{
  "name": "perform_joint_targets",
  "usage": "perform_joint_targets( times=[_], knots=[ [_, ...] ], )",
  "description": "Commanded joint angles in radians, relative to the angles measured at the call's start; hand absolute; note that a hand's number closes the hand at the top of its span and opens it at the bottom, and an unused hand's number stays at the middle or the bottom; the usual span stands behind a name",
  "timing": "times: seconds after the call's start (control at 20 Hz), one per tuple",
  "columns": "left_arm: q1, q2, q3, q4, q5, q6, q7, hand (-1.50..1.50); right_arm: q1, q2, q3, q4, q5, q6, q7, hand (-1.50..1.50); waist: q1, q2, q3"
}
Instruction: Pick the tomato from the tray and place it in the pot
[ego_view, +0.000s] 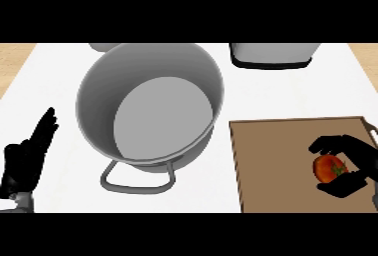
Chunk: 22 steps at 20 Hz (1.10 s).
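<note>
At the far left edge the robot's black left hand (26, 155) rests open, fingers straight and pointing up, holding nothing and well apart from everything else.

Next to the right stands the large grey metal pot (111, 85) with its looped wire handle (139, 181) turned toward the robot. The pot's pale flat bottom is in plain sight and nothing lies in it, so the placing is not yet done.

Behind it, at the top right, a white rounded container with a black base (272, 55) is cut off by the view's edge; what it holds cannot be seen.

At the right lies the flat brown rectangular tray (273, 165), just beside the pot. On its right part sits the round red tomato with a green stem (329, 168), and the black right hand (348, 162) is curled round it, fingers above and thumb below. Whether the tomato is off the tray is not clear.

The step in hand appears to be the grasp. The next move probably calls for a lift above the tray, then a carry leftward, high enough to pass the pot's tall rim before letting go over the opening.
</note>
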<state>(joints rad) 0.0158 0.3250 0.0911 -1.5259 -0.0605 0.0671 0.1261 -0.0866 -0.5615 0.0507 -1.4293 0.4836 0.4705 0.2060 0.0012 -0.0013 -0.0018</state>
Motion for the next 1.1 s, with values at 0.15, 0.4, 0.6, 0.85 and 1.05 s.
perform_joint_targets(
  times=[0.15, 0.4, 0.6, 0.85, 1.05],
  knots=[
    [-0.012, -0.011, 0.048, -0.01, -0.012, -0.044, 0.014, 0.0, 0.036, 0.014, -0.065, -0.042, 0.045, 0.033, -0.073, 1.5, -0.003, 0.001, 0.002],
    [0.017, -0.016, 0.005, -0.053, -0.032, -0.033, 0.033, 0.0, -0.038, 0.269, 0.326, -0.206, 0.239, -0.032, 0.092, 1.5, 0.045, -0.003, -0.003],
    [-0.017, -0.022, -0.046, -0.057, -0.042, -0.065, 0.027, 0.0, -0.165, 0.442, 0.563, -0.206, 0.337, 0.008, 0.178, 1.5, 0.132, 0.001, -0.008],
    [-0.02, -0.024, -0.033, -0.023, -0.032, -0.069, 0.023, 0.0, -0.291, 0.556, 0.792, -0.173, 0.392, -0.036, 0.443, 1.5, 0.107, -0.002, -0.005],
    [-0.015, -0.057, -0.058, -0.046, -0.054, -0.039, 0.019, 0.0, -0.409, 0.559, 0.915, -0.207, 0.422, -0.17, 0.617, 1.5, 0.092, -0.009, -0.001]
  ],
)
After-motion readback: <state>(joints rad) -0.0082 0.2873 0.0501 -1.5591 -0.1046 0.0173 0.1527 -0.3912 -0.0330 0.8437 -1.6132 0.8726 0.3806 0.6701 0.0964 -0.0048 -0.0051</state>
